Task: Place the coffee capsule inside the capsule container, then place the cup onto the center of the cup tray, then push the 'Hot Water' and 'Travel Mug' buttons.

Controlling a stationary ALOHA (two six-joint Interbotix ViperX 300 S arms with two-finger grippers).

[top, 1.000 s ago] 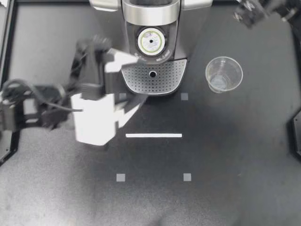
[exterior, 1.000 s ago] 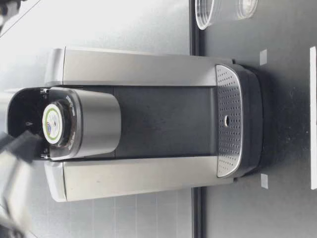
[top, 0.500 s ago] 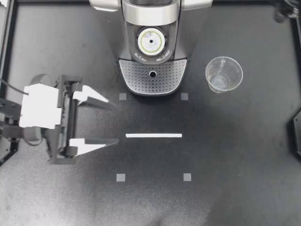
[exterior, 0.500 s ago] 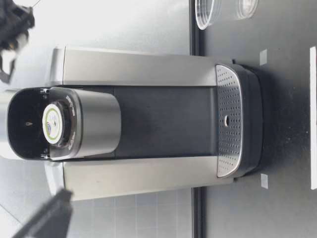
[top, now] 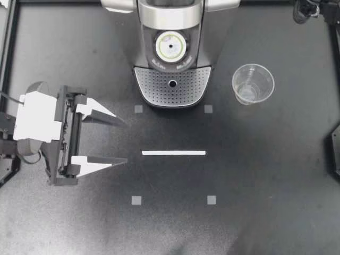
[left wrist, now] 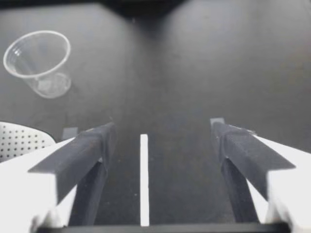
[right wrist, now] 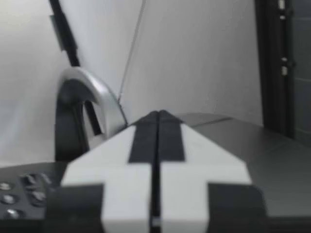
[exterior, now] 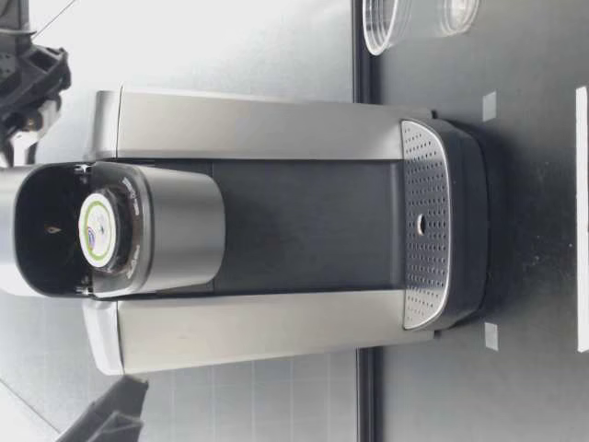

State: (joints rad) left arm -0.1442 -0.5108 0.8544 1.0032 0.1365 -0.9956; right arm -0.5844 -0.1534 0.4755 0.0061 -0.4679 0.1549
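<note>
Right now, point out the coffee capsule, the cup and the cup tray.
coffee capsule (top: 170, 47), top view, middle of its foil lid.
cup (top: 253, 84), top view, its clear inside.
cup tray (top: 154, 87), top view, bare perforated plate.

Table (top: 265, 202): matte black all over on my feed.
Coffee machine (top: 170, 21): brushed silver shell; my low view shows a black front panel.
Cup tray (top: 159, 87): silver, peppered with rows of small dark holes.
Coffee capsule (top: 170, 47): white lid, yellow-green ring, and I make out a dark spot at its middle.
Cup (top: 253, 84): clear, colourless.
Tape strip (top: 173, 153): plain white.
Square markers (top: 136, 200): pale grey; I count four.
Left gripper (top: 125, 141): white fingers, black inner pads in my wrist view, black frame behind.
</note>
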